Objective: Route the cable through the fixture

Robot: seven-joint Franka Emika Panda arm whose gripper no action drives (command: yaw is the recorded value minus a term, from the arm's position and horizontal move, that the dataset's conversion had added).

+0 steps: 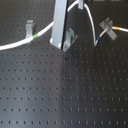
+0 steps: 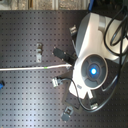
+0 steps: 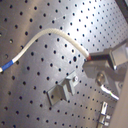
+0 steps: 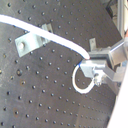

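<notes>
The Panda arm's tool [image 4: 89, 60] clamps the long white flexible cable [image 4: 45, 34] above the black perforated desk [image 1: 65, 95], just beside the slanted translucent grey fixture [image 1: 70, 38].

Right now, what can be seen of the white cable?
The cable is a thin white flexible cord held above the black perforated board. In the first exterior view it runs from the first exterior view's left, past a green band, rises in an arc behind the claw, then drops to a blue band and an orange-yellow band by the pale clip. In both wrist views the claw is shut on it.
</notes>
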